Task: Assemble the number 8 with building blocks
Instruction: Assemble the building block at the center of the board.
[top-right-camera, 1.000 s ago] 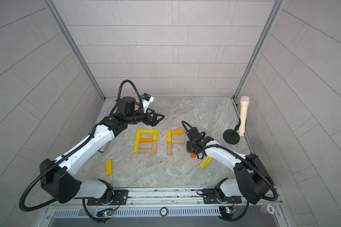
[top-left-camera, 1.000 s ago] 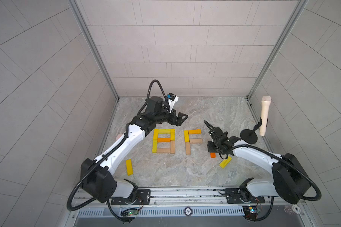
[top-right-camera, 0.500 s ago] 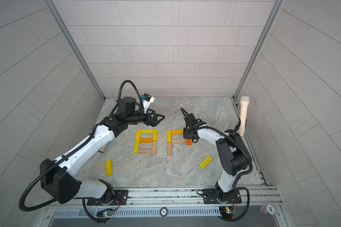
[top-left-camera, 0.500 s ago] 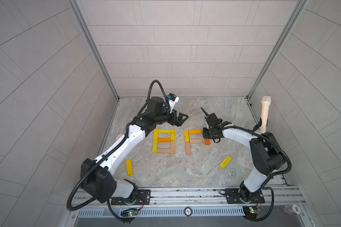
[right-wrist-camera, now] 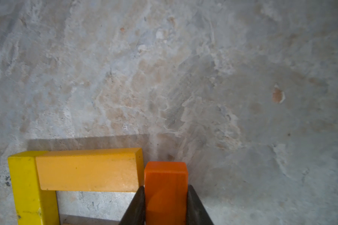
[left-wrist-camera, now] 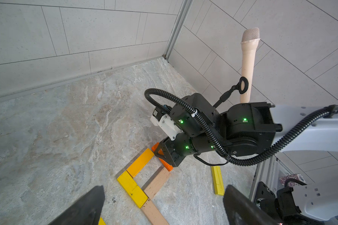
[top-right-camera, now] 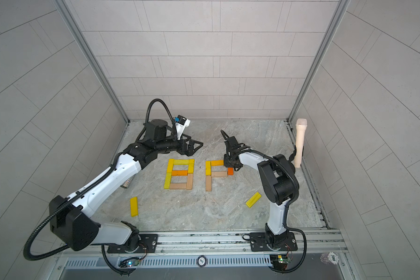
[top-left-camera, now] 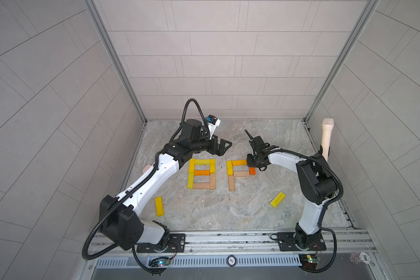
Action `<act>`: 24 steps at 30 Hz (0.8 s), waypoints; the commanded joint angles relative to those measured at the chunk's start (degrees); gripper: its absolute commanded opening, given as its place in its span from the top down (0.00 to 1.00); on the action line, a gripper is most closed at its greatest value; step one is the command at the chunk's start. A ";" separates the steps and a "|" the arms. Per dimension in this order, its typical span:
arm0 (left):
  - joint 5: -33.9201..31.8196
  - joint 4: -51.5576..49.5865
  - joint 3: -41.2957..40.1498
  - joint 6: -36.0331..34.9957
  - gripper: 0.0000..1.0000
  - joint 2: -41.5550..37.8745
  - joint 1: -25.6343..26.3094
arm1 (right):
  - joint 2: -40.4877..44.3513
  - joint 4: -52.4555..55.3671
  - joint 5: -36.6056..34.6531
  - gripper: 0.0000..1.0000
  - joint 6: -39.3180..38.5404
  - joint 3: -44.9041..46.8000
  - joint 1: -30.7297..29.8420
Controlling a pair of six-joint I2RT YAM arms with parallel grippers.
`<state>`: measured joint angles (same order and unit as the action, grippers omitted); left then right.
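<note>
Seven flat wooden bars in yellow, orange and plain tan (top-left-camera: 201,172) lie joined on the marbled grey surface (top-left-camera: 204,218) as a finished figure 8. On the robot's right of it, a second figure is incomplete: a yellow upright (top-left-camera: 229,166), an amber top bar (right-wrist-camera: 86,171), a tan crossbar (top-left-camera: 241,173) and a tan lower upright (top-left-camera: 231,183) form an F-like outline. The right fingers (right-wrist-camera: 135,210) pinch an orange wooden bar (right-wrist-camera: 165,175) just beside the amber top bar's free end, where the upper right side belongs. By this layout the lower right side and base remain. Two loose yellow bars, one by the left arm (top-left-camera: 159,206) and one by the right arm (top-left-camera: 277,199), could supply them. The left fingers (left-wrist-camera: 86,206) are spread and empty beyond the finished 8. A small round disc (top-left-camera: 230,260) on the front rail appears to read "500"; the bars show no writing.
</note>
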<state>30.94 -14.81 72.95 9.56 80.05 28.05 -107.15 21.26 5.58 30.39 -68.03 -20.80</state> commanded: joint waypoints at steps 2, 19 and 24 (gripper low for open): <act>0.86 1.64 -0.17 -0.33 0.00 0.55 0.25 | -0.95 0.28 -1.05 0.68 -0.38 -1.18 0.52; 1.01 1.62 -0.15 -0.17 0.00 0.54 0.32 | 4.83 -1.00 -0.12 0.57 -1.04 3.70 0.67; 1.14 1.54 -0.04 -0.16 0.00 0.57 0.42 | 8.18 -2.73 0.95 0.59 -1.11 8.16 0.67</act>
<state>31.11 -14.79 72.95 9.58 80.09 28.14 -101.78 19.49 6.24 29.91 -61.36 -20.45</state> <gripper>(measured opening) 0.999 0.413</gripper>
